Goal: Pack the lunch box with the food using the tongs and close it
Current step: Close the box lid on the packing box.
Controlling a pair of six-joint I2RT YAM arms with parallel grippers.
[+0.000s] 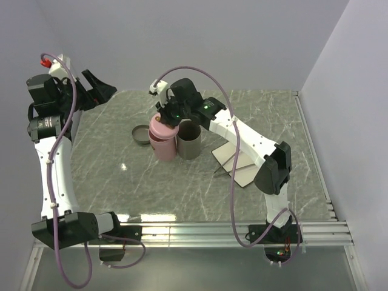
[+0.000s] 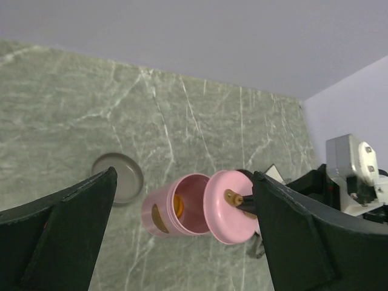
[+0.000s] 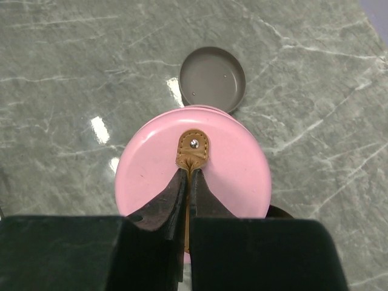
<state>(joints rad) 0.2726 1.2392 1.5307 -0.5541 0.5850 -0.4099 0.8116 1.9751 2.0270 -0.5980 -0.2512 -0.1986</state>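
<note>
The pink cylindrical lunch box (image 1: 162, 145) stands upright mid-table. In the left wrist view its mouth (image 2: 188, 203) shows, with an orange piece of food (image 2: 177, 204) inside. My right gripper (image 3: 189, 174) is shut on the tan leather strap (image 3: 193, 145) of the pink lid (image 3: 145, 173). It holds the lid (image 2: 223, 209) tilted over the right side of the box's mouth. My left gripper (image 2: 185, 179) is open and empty, raised at the far left (image 1: 97, 85), apart from the box. Slim tongs (image 1: 223, 168) lie at the left edge of the white plate (image 1: 245, 174), partly under my right arm.
A grey cylindrical container (image 1: 190, 144) stands touching the lunch box on its right. A shallow grey lid (image 1: 141, 134) lies on the marble top to the box's left (image 3: 212, 79). White walls close the table at the back and sides.
</note>
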